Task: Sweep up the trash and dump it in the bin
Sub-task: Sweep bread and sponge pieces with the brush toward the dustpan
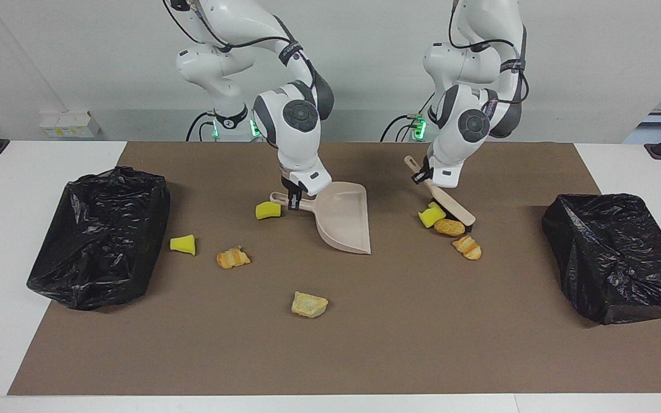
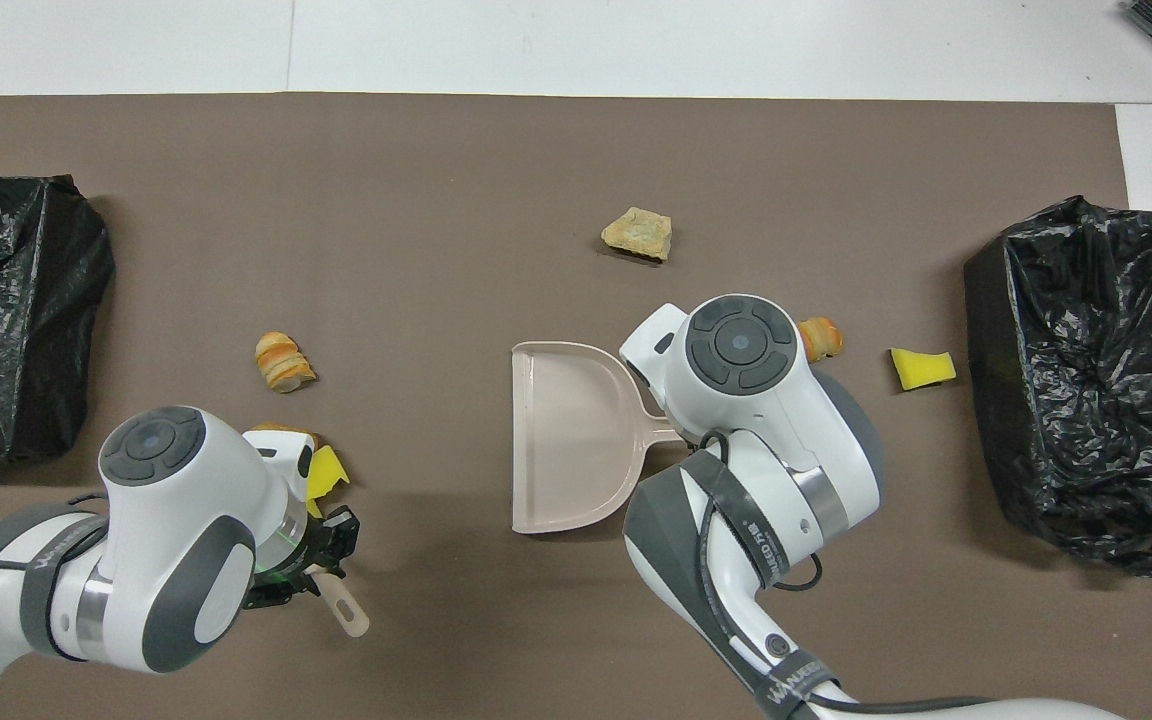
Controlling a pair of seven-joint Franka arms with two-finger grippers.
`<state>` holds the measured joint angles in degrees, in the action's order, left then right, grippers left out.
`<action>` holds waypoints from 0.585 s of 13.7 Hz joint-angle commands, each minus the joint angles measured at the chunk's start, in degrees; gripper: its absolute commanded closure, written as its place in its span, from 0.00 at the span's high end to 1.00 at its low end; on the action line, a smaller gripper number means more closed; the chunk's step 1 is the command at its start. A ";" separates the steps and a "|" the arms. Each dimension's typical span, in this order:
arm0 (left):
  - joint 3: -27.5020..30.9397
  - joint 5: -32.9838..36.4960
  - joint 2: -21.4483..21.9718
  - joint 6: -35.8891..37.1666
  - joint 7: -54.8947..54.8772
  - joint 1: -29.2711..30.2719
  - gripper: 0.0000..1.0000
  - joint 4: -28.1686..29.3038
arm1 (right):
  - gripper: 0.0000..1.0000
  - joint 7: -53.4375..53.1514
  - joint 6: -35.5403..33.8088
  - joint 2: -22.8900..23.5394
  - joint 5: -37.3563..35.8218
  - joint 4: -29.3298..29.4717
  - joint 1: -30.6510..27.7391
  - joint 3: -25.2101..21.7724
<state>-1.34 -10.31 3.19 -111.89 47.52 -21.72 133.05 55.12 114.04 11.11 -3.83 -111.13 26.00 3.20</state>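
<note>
Where arm hides overhead, sponge chunk (image 1: 268, 210) beside dustpan (image 1: 342, 226)

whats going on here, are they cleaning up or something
Yes, two robot arms are sweeping scraps off a brown mat. The right gripper holds a beige dustpan by its handle, set down mid-table. The left gripper holds a brush against a yellow sponge piece and a pastry bit. Other scraps lie scattered, and the dustpan is empty. A black-lined bin sits at each end.
</note>
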 commanded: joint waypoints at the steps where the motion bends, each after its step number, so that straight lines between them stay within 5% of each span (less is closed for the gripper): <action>1: 0.82 -0.06 -1.17 -0.09 -5.58 -3.24 0.00 -1.74 | 0.00 -2.04 1.36 -1.36 -1.45 -1.98 -0.25 0.23; 8: 1.43 12.49 3.05 13.54 -18.67 1.75 0.00 -6.83 | 0.00 -3.53 2.33 -1.36 -1.45 -2.24 -0.25 0.31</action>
<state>0.05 -0.62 4.59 -100.77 34.17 -22.85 127.99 53.76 114.23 11.11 -3.83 -111.51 26.00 3.20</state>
